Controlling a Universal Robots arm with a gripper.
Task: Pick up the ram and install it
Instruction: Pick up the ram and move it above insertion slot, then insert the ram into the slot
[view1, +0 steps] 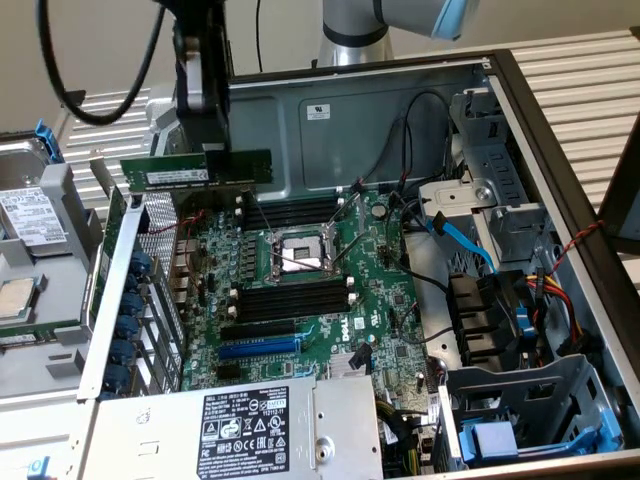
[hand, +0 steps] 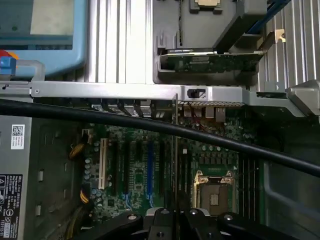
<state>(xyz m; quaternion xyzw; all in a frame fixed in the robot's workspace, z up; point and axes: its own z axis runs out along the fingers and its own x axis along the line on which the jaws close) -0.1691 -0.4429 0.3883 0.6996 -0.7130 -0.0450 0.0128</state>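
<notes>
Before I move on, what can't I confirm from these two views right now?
- Fingertip contact on the ram: in the exterior view the gripper body covers the stick's middle.
- The ram in the wrist view: only a thin edge-on line, its chips and label unseen.
- Black slots latch positions: too small in the exterior view.
- CPU socket far-side slots: partly hidden by cables.

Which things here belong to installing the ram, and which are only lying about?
Belong to the job:
- ram, held in the end effector above the open case
- black memory slots beside the CPU socket

Only lying about:
- blue expansion slot
- power supply
- hard drive outside the case
- blue SATA cable
</notes>
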